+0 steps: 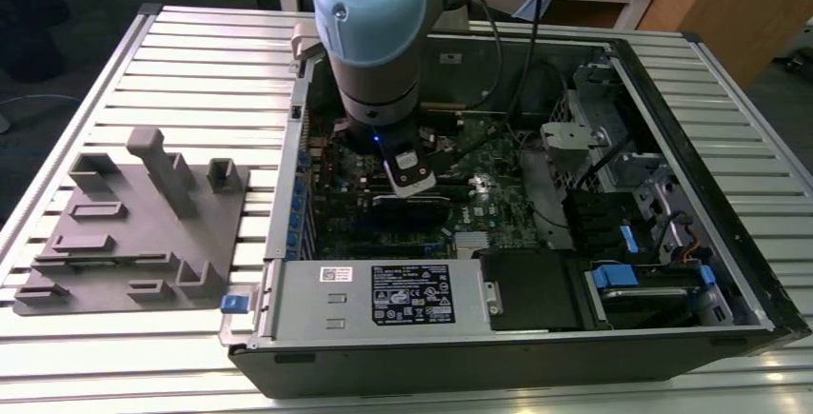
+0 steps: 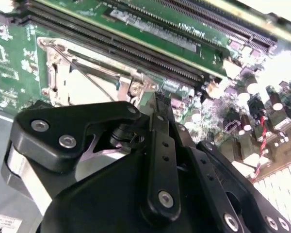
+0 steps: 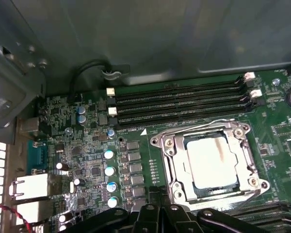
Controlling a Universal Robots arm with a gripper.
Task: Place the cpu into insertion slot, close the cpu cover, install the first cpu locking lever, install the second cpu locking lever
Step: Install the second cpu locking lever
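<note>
In the first wrist view the cpu (image 3: 211, 158) lies flat in the insertion slot (image 3: 163, 143), its dull silvery top showing through the window of the cpu cover (image 3: 180, 170), which is folded down over it. My gripper (image 3: 157, 201) is shut and sits just beside the socket's near edge, holding nothing. In the second wrist view the gripper (image 2: 154, 104) tip is at the socket's corner, by the end of a thin wire locking lever (image 2: 102, 73) that crosses the metal frame. In the exterior view the gripper (image 1: 413, 181) is low inside the computer case (image 1: 711, 176), over the green board.
Long black memory slots (image 3: 179, 99) run beside the socket. Capacitors (image 3: 109, 170) and rear ports (image 3: 31, 187) stand on its other side. A power supply box (image 1: 381, 295) and blue-tabbed drive bays (image 1: 635, 276) line the case. A grey fixture (image 1: 140, 224) lies on the slatted table.
</note>
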